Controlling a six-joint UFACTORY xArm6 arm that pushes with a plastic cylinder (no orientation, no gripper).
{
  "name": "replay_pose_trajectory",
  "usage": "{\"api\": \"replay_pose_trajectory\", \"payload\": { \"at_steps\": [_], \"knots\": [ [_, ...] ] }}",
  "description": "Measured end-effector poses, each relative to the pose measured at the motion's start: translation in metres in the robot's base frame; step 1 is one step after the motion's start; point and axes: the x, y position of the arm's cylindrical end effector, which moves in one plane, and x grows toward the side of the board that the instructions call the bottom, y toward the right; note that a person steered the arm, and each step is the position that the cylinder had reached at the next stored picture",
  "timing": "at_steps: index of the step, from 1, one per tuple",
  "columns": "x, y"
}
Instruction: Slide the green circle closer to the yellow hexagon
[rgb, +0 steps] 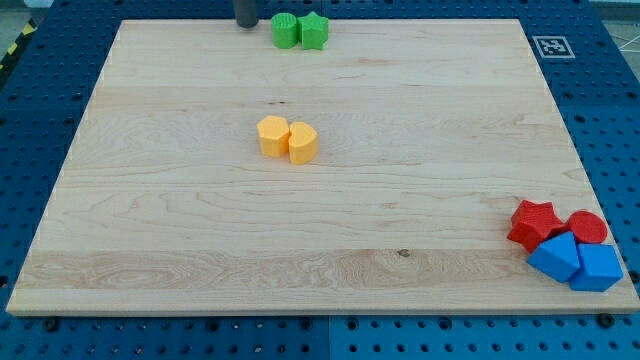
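The green circle sits at the view's top edge of the wooden board, touching a green star on its right. The yellow hexagon lies near the board's middle, touching a second yellow block on its right. My tip is at the view's top, just left of the green circle, a small gap apart. The rod's upper part is cut off by the frame.
A red star, a red round block and two blue blocks cluster at the board's bottom right corner. A square marker sits off the board's top right corner.
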Motion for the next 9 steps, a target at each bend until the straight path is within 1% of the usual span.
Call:
{"api": "replay_pose_trajectory", "payload": {
  "at_steps": [2,3,4,7,9],
  "knots": [
    [0.001,0.025],
    [0.001,0.052],
    [0.003,0.063],
    [0.026,0.047],
    [0.055,0.047]
  ]
}}
